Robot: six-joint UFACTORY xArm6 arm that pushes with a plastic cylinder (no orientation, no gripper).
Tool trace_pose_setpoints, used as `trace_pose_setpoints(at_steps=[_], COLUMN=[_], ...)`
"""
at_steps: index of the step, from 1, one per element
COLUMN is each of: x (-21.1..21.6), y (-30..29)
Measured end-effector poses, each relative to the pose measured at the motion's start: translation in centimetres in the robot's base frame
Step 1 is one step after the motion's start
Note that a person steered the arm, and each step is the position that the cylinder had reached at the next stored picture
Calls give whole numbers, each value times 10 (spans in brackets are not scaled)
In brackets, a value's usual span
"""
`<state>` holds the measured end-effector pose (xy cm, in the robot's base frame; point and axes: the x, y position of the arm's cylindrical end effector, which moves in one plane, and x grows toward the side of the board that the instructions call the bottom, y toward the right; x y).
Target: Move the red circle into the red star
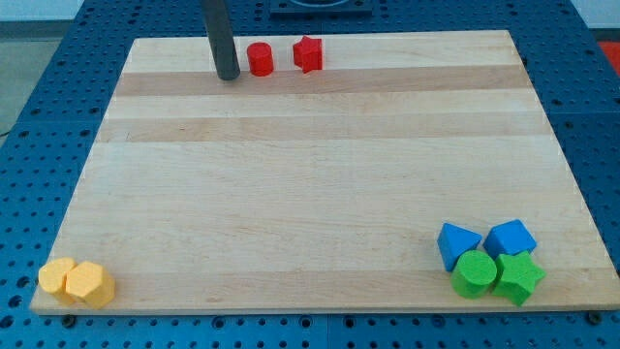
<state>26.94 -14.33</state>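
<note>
— Just to the view's right of my tip (229, 77), what did you have?

— The red circle (260, 59), near the rod but apart from it, and the red star (308, 54) a little further right, all close to the board's (310, 174) top edge. I judged the tip sat there so a rightward push would carry circle into star.

— Was the tip holding anything?

— No, it was a bare rod, touching nothing.

— Orientation?

— The circle was an upright round puck, no long axis to speak of.
</note>
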Motion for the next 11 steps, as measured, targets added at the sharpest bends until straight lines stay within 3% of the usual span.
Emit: trace_pose_setpoints(at_steps=[3,5,11], x=[-43,-6,16], y=[45,44,61])
